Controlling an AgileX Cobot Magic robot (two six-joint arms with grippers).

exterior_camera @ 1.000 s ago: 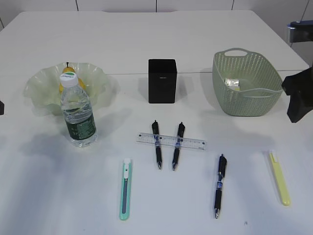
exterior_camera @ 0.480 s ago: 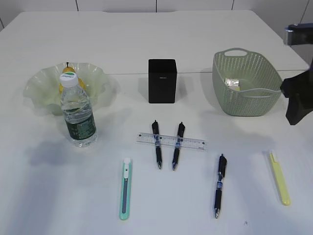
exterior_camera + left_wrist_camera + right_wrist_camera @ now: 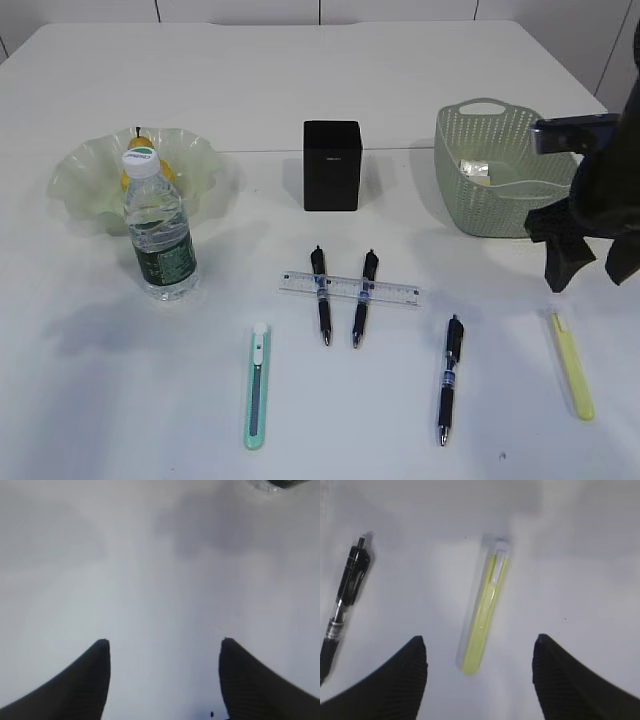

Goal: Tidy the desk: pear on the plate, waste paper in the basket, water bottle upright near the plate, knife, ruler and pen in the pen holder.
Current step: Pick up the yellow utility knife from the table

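Since a second ago the right gripper (image 3: 590, 275) has swung in from the right edge and now hangs above the yellow knife (image 3: 572, 363), jaws spread apart with nothing between them. From the right wrist view, the yellow knife (image 3: 483, 616) lies on the counter (image 3: 570, 570) between the two fingers, with a black pen (image 3: 342, 602) off to one side.

Left gripper (image 3: 162, 680): seen only from its own wrist view, jaws apart, empty, over bare counter.

Pear (image 3: 143, 145) sits in the pale green plate (image 3: 85, 170). Water bottle (image 3: 158, 230) stands upright just in front of the plate. Waste paper (image 3: 475, 168) lies inside the basket (image 3: 500, 205). Pen holder (image 3: 331, 165) stands at centre, nothing visibly in it.

Ruler (image 3: 350, 289) lies across two pens (image 3: 321, 295), touching both. A third pen (image 3: 448, 378) and a teal knife (image 3: 257, 385) lie apart nearer the front edge.
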